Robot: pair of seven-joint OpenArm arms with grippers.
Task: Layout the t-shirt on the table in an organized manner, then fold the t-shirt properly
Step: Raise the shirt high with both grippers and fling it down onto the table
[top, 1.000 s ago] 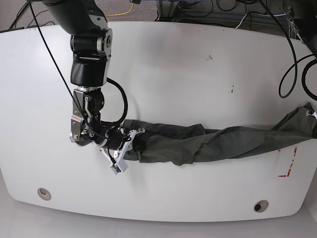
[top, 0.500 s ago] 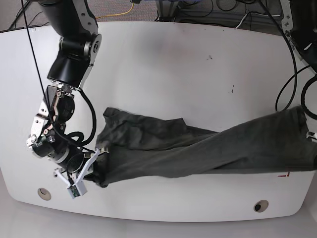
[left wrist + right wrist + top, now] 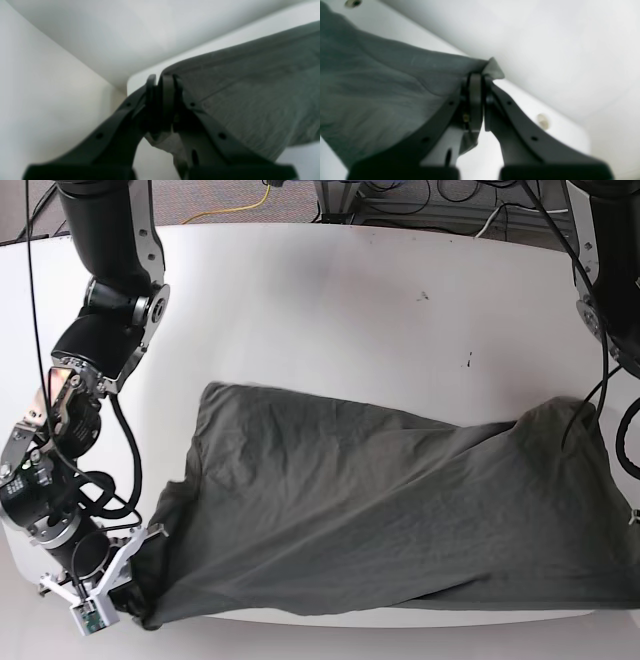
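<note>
Base view: I've got the t-shirt (image 3: 380,510) stretched left to right across the near table (image 3: 330,310), right gripper (image 3: 476,82) clenched on its left corner, left gripper (image 3: 161,85) pinching the right one (off-frame here).

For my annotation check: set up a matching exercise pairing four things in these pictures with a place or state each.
Things:
1. t-shirt
2. table
3. left gripper
4. right gripper

Descriptions:
A. glossy white
B. shut on cloth, base view's left
C. dark grey, stretched between two arms
D. shut on cloth, base view's right side

Pairs: 1-C, 2-A, 3-D, 4-B
</note>
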